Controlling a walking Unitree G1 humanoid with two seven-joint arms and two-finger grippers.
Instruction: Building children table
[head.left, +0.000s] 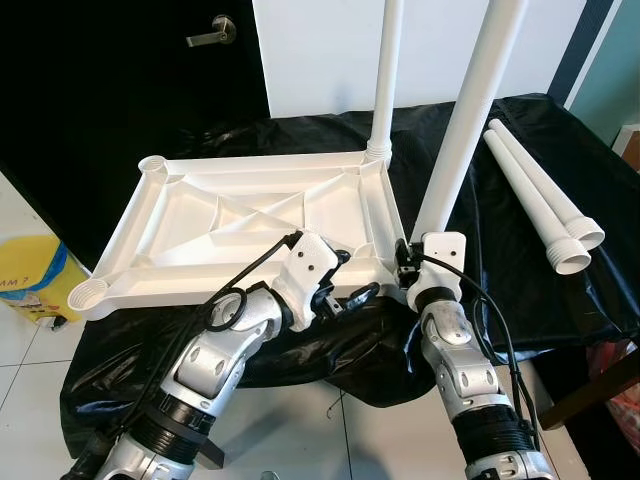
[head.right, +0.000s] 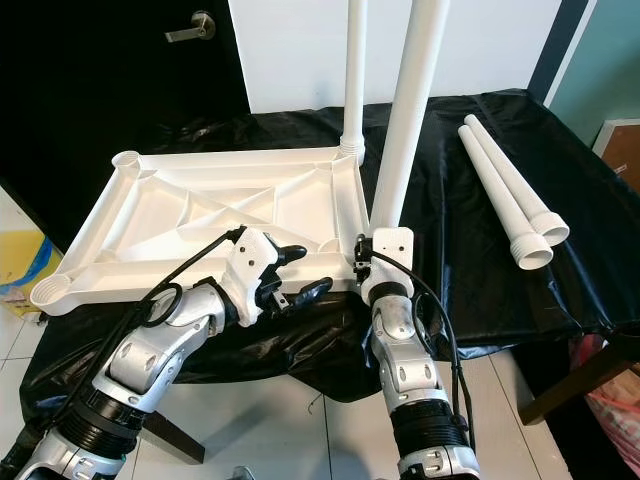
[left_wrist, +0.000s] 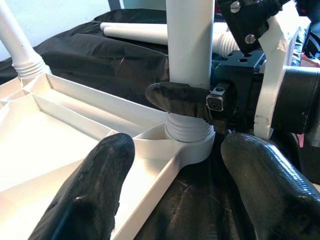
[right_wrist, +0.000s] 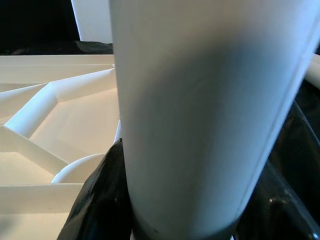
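Here the white leg (head.left: 462, 120) stands nearly upright, tilted slightly right, its threaded foot seated in the near right corner socket (left_wrist: 192, 147) of the upturned tabletop (head.left: 200, 235). The right hand (head.left: 412, 262) is clamped on the leg just above that socket, so the leg's long axis runs straight up from the hand. The left hand (left_wrist: 175, 165) waits with its fingers (left_wrist: 92, 192) apart at the tabletop's near edge, just left of the socket and touching nothing. I judge the next move to be turning or pressing the leg home along its own axis.

A second leg (head.left: 385, 75) already stands in the far right corner; the two left sockets are vacant. Two spare legs (head.left: 535, 195) lie on the black-draped surface (head.left: 470, 300), well to the right, leaving open room around the working corner.
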